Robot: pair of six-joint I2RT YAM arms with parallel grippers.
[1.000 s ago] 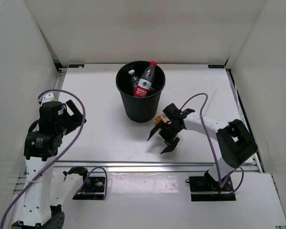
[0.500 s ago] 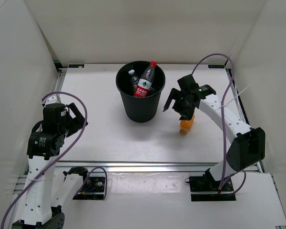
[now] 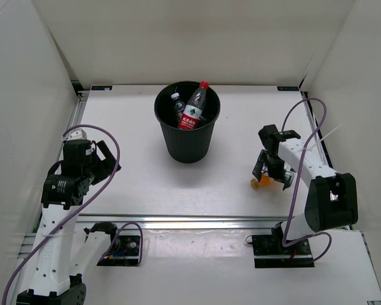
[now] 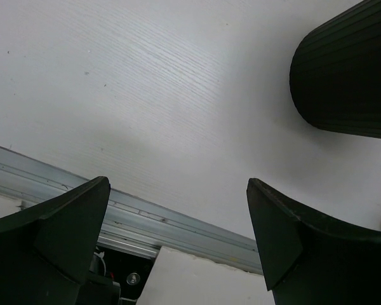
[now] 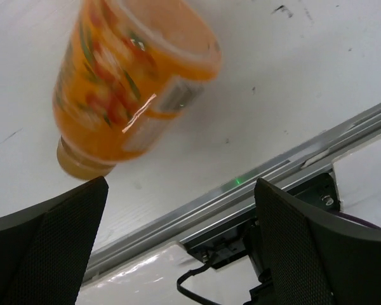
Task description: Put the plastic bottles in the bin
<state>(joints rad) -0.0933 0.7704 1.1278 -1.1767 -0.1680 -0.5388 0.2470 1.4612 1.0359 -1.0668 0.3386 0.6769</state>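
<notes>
- Top external view shows you the bin (image 3: 187, 141) upright on the table (image 3: 133, 184), in the upper middle of the frame.
- A red-labelled bottle (image 3: 192, 112) leans inside it with its red cap poking above the rim. A clear bottle with a white cap (image 3: 177, 103) sits just to its left. You cannot make out what lies deeper in the bin.
- Look right of centre, lower down, and you find the short orange bottle (image 3: 260, 183) on the table. It is well apart from the bin and partly hidden beneath the right gripper (image 3: 273, 173).
- Right wrist view puts that orange bottle (image 5: 130, 82) in the upper left of the frame. It lies on the white surface with its narrow end toward the lower left.
- The right gripper (image 5: 180, 184) has its jaws spread wide with nothing between them. The bottle sits beyond the fingertips.
- At the left edge of the top view, you see the left gripper (image 3: 96, 162) held above the table.
- Left wrist view shows the left gripper (image 4: 178, 184) with its jaws wide apart and empty. The bin's ribbed wall (image 4: 349, 76) fills the upper right corner.
</notes>
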